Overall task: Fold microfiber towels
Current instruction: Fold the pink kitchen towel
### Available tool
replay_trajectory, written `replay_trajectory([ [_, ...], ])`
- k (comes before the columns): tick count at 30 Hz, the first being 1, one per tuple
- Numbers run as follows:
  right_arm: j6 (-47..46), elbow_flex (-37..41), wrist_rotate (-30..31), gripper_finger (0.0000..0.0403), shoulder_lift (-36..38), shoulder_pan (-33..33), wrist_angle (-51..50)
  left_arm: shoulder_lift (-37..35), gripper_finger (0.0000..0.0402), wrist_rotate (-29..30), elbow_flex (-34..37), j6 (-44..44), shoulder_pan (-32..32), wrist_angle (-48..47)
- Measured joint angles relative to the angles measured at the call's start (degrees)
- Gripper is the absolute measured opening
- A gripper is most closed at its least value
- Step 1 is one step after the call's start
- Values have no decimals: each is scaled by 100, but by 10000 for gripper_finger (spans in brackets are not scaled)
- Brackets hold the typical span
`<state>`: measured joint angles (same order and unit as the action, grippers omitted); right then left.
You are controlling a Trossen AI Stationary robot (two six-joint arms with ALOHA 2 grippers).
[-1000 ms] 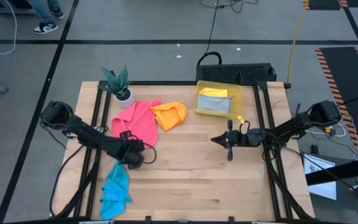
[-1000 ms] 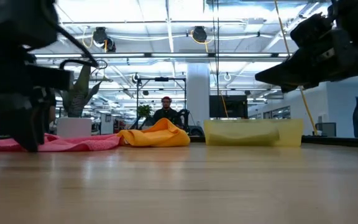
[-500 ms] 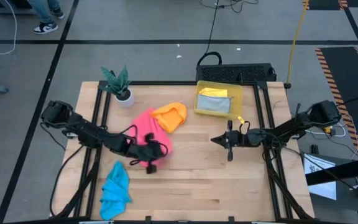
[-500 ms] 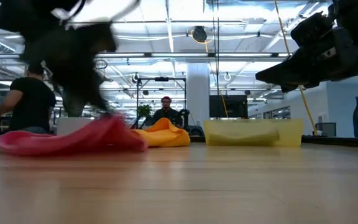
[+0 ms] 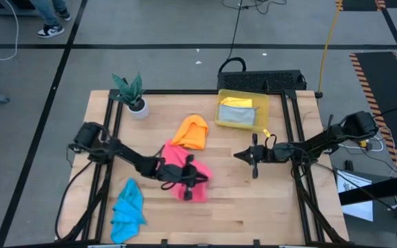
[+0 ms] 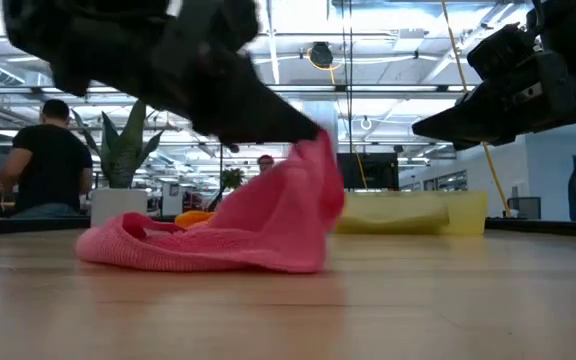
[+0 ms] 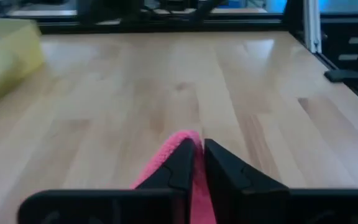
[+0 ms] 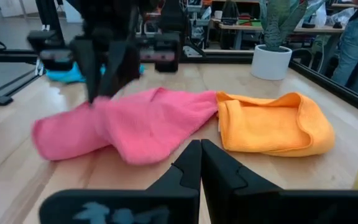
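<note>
While the right arm waits over the table's right half with its right gripper (image 5: 253,160) pressed together and empty, the left arm reaches low across the table (image 5: 240,207) toward its middle. Its left gripper (image 5: 193,177) pinches an edge of the pink towel (image 5: 185,165) between nearly closed fingers (image 7: 182,163), lifting that edge while the rest trails on the wood.

From table height, the raised corner stands like a peak and the cloth sags in a crumpled mound below it, a shape the overhead camera flattens. The overhead camera shows the blue towel (image 5: 127,207) bunched near the front left corner and the yellow bin (image 5: 262,116) at the back holding folded cloths. The right wrist camera shows the orange towel (image 8: 272,124) lying loosely doubled, just beside the pink one, with a potted plant (image 8: 275,38) behind.
</note>
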<state>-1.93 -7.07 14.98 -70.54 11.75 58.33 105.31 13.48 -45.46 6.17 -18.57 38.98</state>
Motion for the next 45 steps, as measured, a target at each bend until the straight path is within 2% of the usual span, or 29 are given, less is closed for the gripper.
replay_trajectory([
  [3,-8,-2,-1,0,2,0,-10,349,77,-386,-533,-159,85,-402],
  [6,-41,-4,-5,0,-5,0,-50,338,113,-484,-1215,-381,129,-1855],
  [8,-105,0,-21,0,-13,0,-150,243,131,-320,-1735,-399,121,-3343],
  [12,-185,-21,-22,0,-119,60,-207,193,144,396,-2714,464,-8,-6121],
  [15,-190,-328,-24,0,-420,230,-372,189,145,808,-2901,1182,-121,-7303],
  [20,-234,-1380,-28,0,-1402,494,-1153,189,145,844,-2346,2399,-144,-7781],
  [25,-234,-2371,-229,0,-2334,563,-1869,144,145,240,-1591,3291,-303,-7519],
  [29,-293,-2929,-327,0,-2690,509,-2920,150,145,332,-1469,3508,-758,-7343],
  [32,-465,-3052,-363,0,-2785,423,-3724,149,145,310,-1547,3315,-1168,-6892],
  [34,-629,-3069,-591,0,-2728,385,-4182,147,145,315,-1606,3091,-1439,-6699],
  [37,-786,-3080,-1021,0,-2558,384,-4779,117,145,697,-1685,2948,-1774,-6625],
  [40,-824,-3053,-1040,0,-2252,522,-5098,36,145,1317,-1761,3182,-1912,-6640],
  [42,-815,-3023,-880,0,-2059,607,-5075,-47,145,1687,-1748,3460,-1935,-6861],
  [45,-874,-2997,-359,0,-1889,677,-4189,-189,145,2230,-1758,3980,-1866,-7149],
])
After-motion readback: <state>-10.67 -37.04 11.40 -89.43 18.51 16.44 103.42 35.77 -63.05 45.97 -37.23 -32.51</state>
